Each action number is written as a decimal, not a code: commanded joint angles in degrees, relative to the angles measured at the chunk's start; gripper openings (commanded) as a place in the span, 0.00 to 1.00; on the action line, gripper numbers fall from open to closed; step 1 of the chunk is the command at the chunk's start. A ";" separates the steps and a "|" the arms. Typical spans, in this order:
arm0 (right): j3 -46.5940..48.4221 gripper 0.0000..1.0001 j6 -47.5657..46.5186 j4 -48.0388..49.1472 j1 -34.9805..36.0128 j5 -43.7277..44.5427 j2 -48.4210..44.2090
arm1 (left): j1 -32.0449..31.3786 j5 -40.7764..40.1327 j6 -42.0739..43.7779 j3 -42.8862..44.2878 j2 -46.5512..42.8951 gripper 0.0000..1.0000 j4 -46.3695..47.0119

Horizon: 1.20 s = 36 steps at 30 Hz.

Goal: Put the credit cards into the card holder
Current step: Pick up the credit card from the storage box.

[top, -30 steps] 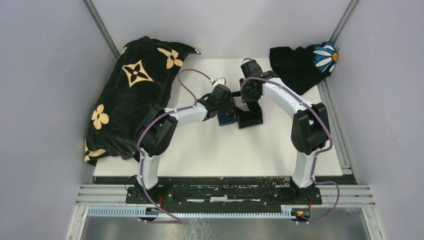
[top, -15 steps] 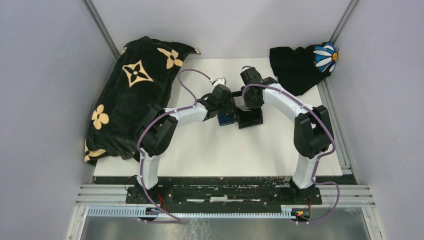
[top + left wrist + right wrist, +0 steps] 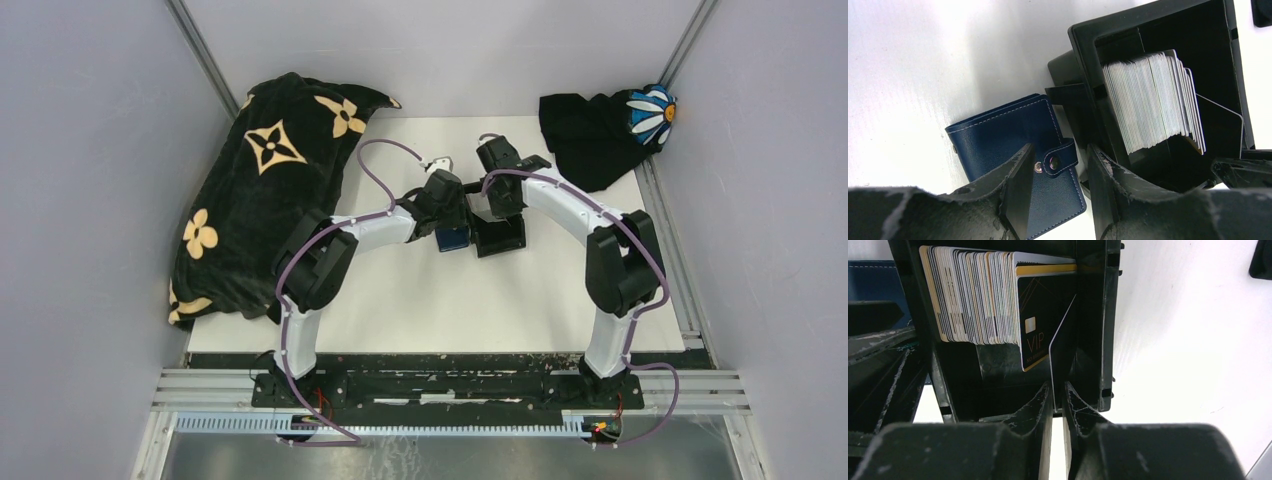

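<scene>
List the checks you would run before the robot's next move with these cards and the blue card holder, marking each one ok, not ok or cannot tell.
1. One card leans clear of the stack in the black tray: ok.
2. The right gripper straddles that card's edge: ok.
3. That card is firmly pinched: cannot tell.
4. The card holder is open to receive it: not ok, its snap tab is fastened.
5. The left gripper is open over the tab: ok.

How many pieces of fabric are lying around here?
2. A black blanket with tan flowers lies along the left edge of the table; a black cloth with a daisy sits at its far right corner. More could be hidden.
</scene>
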 commanded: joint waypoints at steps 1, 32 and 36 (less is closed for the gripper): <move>3.00 0.14 -1.19 -0.53 0.50 1.97 1.37 | -0.39 0.90 2.60 1.74 0.24 0.50 2.78; -7.13 0.01 2.56 -4.81 5.26 -12.51 -28.83 | -0.21 7.57 12.08 -30.23 -34.03 0.60 22.94; -11.74 0.01 3.48 -4.32 5.37 -21.36 -34.62 | -0.20 19.27 16.11 -35.13 -39.42 0.63 26.92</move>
